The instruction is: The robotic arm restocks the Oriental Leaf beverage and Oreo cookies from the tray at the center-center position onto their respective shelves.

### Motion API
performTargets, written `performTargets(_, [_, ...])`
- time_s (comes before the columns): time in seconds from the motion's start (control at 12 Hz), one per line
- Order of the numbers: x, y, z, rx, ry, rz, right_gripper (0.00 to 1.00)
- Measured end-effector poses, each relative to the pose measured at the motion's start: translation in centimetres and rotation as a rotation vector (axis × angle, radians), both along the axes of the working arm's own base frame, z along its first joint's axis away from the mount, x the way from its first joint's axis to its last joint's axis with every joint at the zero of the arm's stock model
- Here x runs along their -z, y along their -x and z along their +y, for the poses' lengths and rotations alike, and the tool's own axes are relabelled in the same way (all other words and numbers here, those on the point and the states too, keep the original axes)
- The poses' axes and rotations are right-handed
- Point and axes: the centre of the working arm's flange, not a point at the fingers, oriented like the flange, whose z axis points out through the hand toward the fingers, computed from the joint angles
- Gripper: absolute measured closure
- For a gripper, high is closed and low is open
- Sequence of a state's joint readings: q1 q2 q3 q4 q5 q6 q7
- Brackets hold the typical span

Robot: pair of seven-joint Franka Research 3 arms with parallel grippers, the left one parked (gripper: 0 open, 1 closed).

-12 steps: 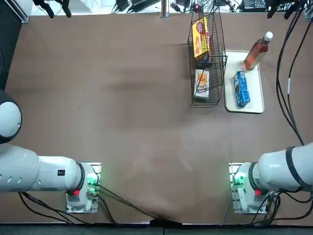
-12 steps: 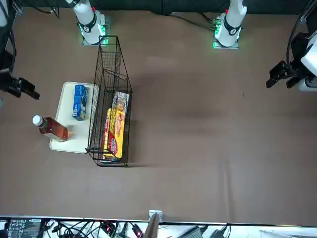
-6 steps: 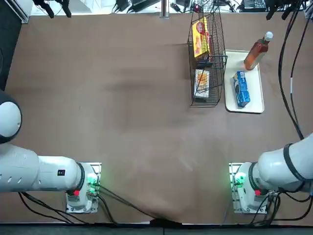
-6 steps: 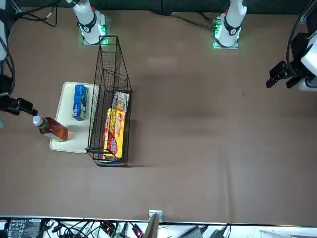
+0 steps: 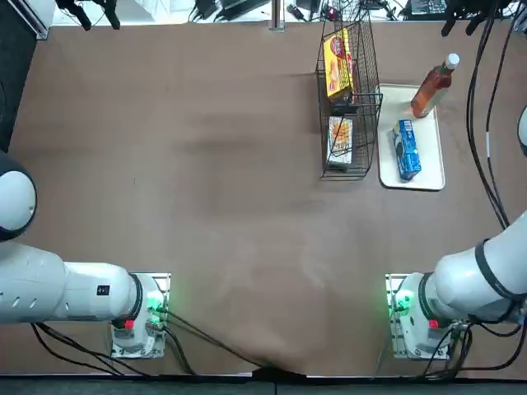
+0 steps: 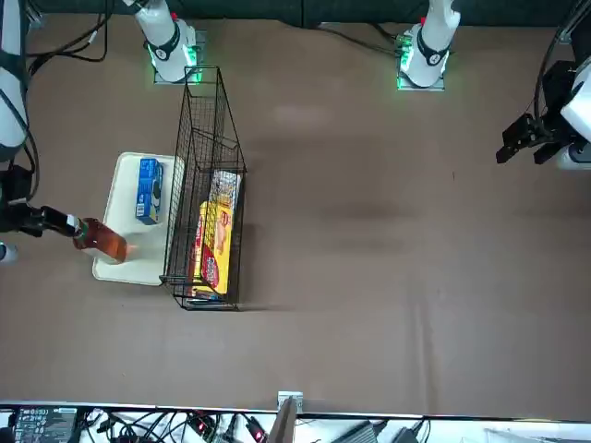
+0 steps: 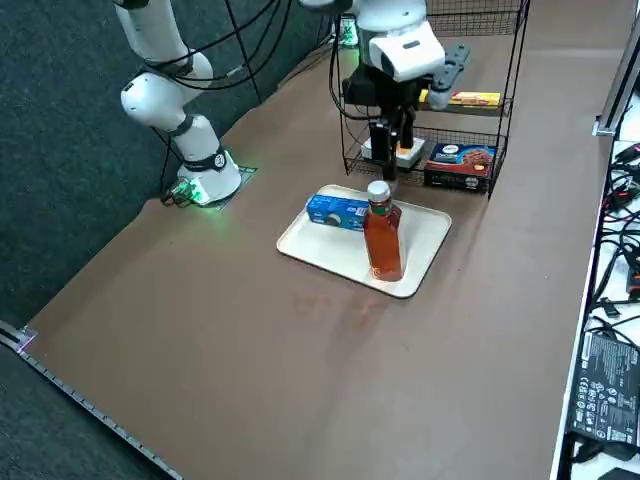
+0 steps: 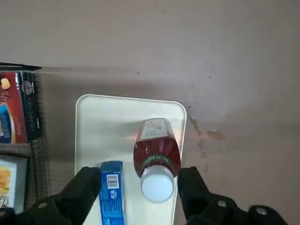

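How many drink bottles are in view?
1: the clear plastic bottle of reddish-brown tea, upright on the white rectangular tray. The right gripper is above the tray.

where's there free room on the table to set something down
Bare table spreads from the rack's left side to the parked arm, and below the tray toward the right arm's base. It's crowded at the tray: bottle, blue packet, right gripper above.

The right gripper (image 8: 140, 194) is hanging with its fingers (image 8: 86, 187) spread well apart — a wide gap lying between the jaws — while the right arm (image 7: 400, 45) is reaching out above them.
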State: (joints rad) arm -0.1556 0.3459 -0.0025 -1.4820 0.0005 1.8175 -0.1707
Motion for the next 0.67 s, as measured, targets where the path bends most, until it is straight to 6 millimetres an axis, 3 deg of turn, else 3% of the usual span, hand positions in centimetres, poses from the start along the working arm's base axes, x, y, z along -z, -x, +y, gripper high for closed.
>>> performTargets(0.42, [3.1,-0.5,-0.4,-0.005,0.002,0.036,0.0])
performTargets(0.67, [5.9,0.2,-0.8,-0.021,0.043,0.072,0.0])
